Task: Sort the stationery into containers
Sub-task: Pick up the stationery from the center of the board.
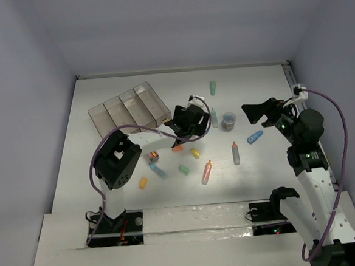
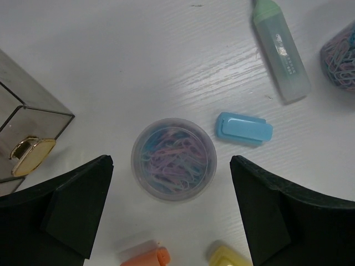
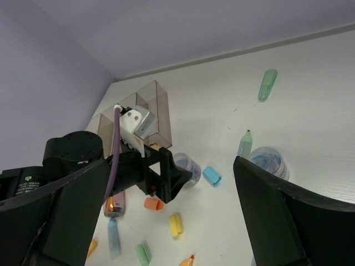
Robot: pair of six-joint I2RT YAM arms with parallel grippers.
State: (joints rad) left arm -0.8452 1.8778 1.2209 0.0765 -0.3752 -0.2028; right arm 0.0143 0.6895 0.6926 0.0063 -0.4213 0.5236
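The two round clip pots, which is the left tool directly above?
The pot beside the blue block, centred under the open left tool; the other pot lies farther off, past the green marker.

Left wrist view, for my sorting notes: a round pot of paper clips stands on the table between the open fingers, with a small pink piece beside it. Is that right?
No: the small piece beside the pot is blue, not pink, as the left wrist view shows. The rest holds: the pot stands between the open fingers.

count on the table [image 1: 260, 91]: one tray [image 1: 103, 118], four compartments; two round pots [image 1: 228, 120] of paper clips; six markers [image 1: 235, 153]; five short blocks [image 1: 195, 153]; one small item unclear.
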